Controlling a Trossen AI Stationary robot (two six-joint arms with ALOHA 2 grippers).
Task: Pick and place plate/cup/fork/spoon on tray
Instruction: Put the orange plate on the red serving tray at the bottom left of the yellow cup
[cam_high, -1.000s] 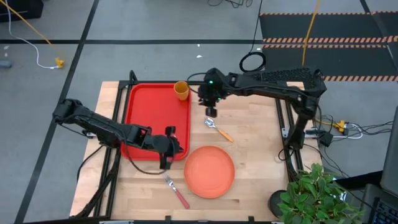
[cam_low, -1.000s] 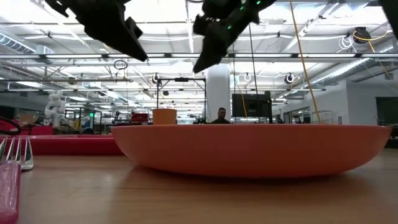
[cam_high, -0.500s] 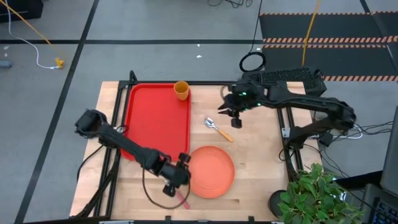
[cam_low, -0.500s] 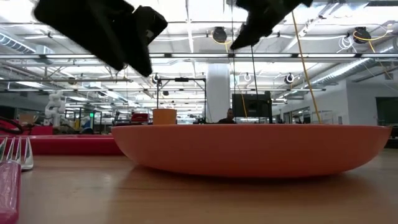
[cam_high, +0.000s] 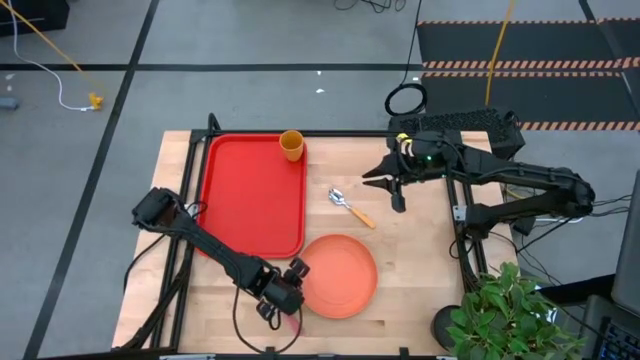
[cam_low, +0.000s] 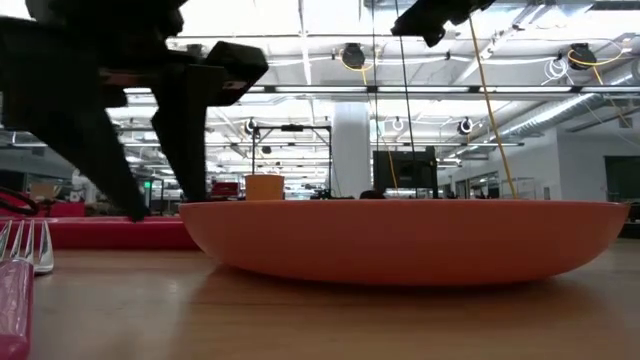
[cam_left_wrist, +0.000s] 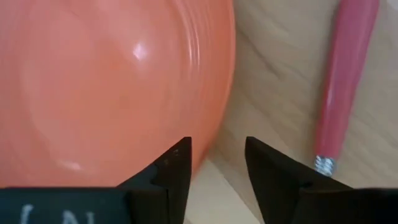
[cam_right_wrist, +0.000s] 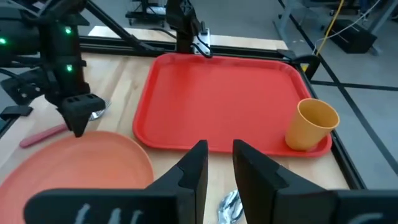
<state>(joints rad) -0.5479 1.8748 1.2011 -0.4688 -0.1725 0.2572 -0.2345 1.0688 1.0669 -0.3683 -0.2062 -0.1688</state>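
Observation:
The salmon-orange plate (cam_high: 340, 275) lies on the table near the front edge. The fork (cam_left_wrist: 345, 81) lies just left of it, and my left arm mostly covers it from above. My left gripper (cam_left_wrist: 214, 155) is open and low at the plate's near-left rim, with one finger over the plate and one over the wood between plate and fork. The cup (cam_high: 291, 145) stands upright in the far right corner of the red tray (cam_high: 250, 200). The spoon (cam_high: 350, 207) lies on the wood right of the tray. My right gripper (cam_high: 386, 186) hovers nearly closed above the table, right of the spoon. My left gripper's fingers (cam_left_wrist: 174, 165) stand on either side of the plate's near-left rim (cam_left_wrist: 217, 106), pointing down at a slant. I cannot tell whether they touch it. The plate lies flat on the table.
A potted plant (cam_high: 505, 310) stands off the table's near right corner. Bare wood lies right of the plate and spoon. In the low view the fork's tines (cam_low: 25, 245) lie close to the camera at the left, and the plate (cam_low: 400, 240) fills the middle.
My left gripper has gone from over the tray's near right edge toward the table's near edge and come down at the plate's left rim, beside the fork. My right gripper has drawn away from the cup toward the table's right edge.

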